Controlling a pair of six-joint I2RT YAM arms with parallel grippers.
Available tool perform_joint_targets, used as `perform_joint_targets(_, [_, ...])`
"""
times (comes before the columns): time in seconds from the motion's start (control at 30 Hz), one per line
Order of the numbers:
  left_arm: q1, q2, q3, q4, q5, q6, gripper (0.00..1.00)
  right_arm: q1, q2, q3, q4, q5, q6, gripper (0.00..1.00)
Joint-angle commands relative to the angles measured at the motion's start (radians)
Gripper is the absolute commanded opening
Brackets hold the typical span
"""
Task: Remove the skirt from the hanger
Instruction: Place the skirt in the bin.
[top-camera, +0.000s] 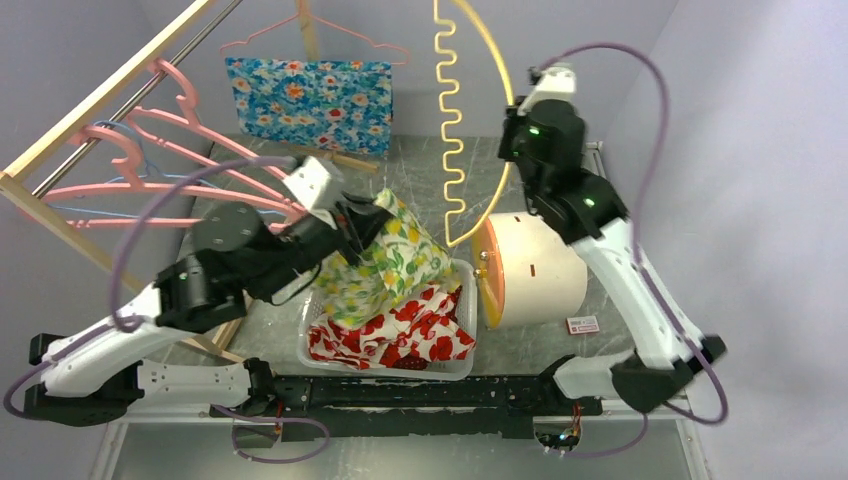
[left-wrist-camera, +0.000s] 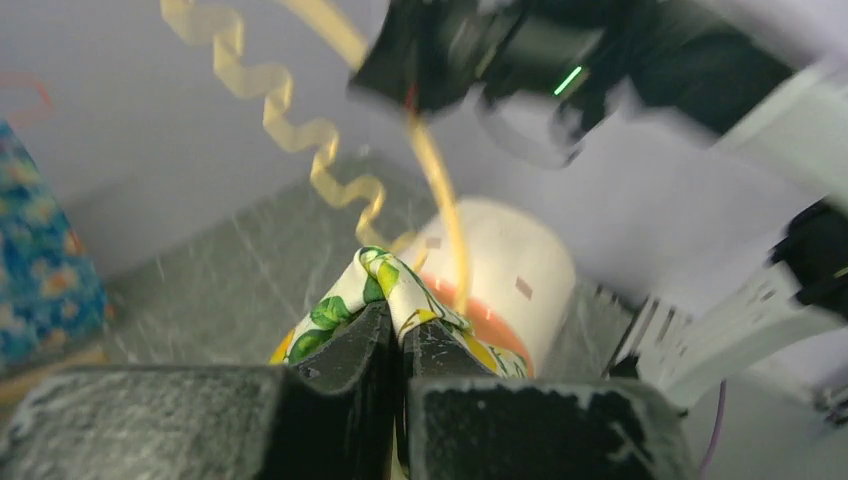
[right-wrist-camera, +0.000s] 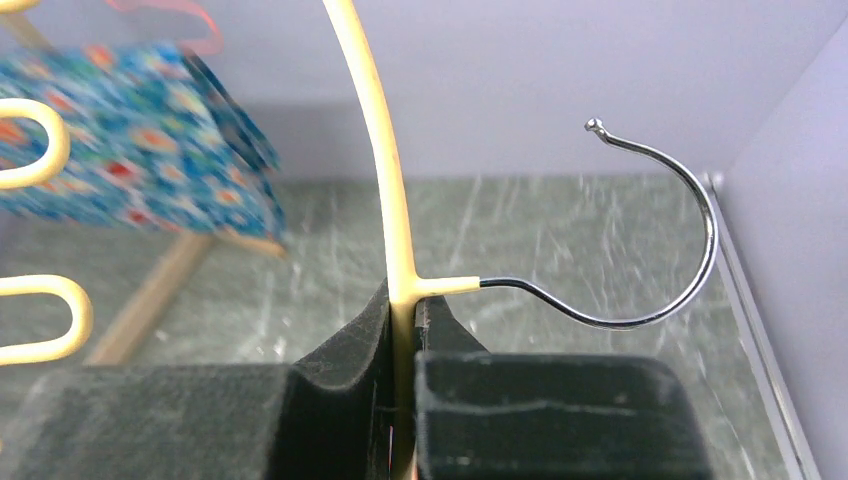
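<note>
Pinching a peak of the yellow-and-green floral skirt (top-camera: 388, 262), the left gripper (left-wrist-camera: 397, 325) has its jaws clenched on the cloth, with a fold sticking up between the 2 fingers in the left wrist view. The skirt hangs in a bunch from that grip, its lower part resting on a red floral cloth (top-camera: 400, 338) inside a white basket (top-camera: 466, 290) near the middle of the table (top-camera: 420, 170).

To the right and farther back, the right gripper (right-wrist-camera: 404, 318) is clamped on the yellow hanger (top-camera: 446, 120) right at the neck where its metal hook (right-wrist-camera: 690, 260) comes out. The hanger stands on end, with its curved arm on the right and its wavy bar on the left. Its lower end comes down just beside the top of the skirt; whether the 2 touch cannot be told.

Just right of the basket lies a white cylinder (top-camera: 540, 272) on its side, with an orange face toward the basket. At the far left, 1 wooden rack (top-camera: 100, 95) carries several pink hangers (top-camera: 150, 185). A blue floral cloth (top-camera: 310, 105) hangs at the far side.
</note>
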Motion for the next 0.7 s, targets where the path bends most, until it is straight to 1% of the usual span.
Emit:
perform_joint_targets(0.0, [-0.004, -0.035, -0.139, 0.034, -0.044, -0.113, 0.07, 0.004, -0.139, -0.005, 0.069, -0.049, 0.010, 0.00])
perform_joint_targets(0.13, [-0.004, -0.036, -0.240, 0.003, -0.079, -0.205, 0.07, 0.004, -0.212, -0.018, 0.058, -0.105, 0.037, 0.00])
perform_joint_targets(0.27, [-0.003, -0.047, -0.275, -0.043, -0.094, -0.249, 0.07, 0.005, -0.248, -0.035, 0.062, -0.119, 0.038, 0.00])
perform_joint_targets(0.33, [-0.004, -0.063, -0.251, -0.071, -0.094, -0.250, 0.07, 0.004, -0.248, -0.038, 0.056, -0.119, 0.037, 0.00])
perform_joint_targets(0.5, [-0.004, -0.108, -0.125, -0.184, -0.089, -0.262, 0.07, 0.004, -0.247, -0.044, 0.053, -0.133, 0.040, 0.00])
perform_joint_targets(0.67, [-0.004, -0.162, -0.083, -0.210, 0.011, -0.293, 0.07, 0.004, -0.260, -0.079, 0.080, -0.126, 0.035, 0.00])
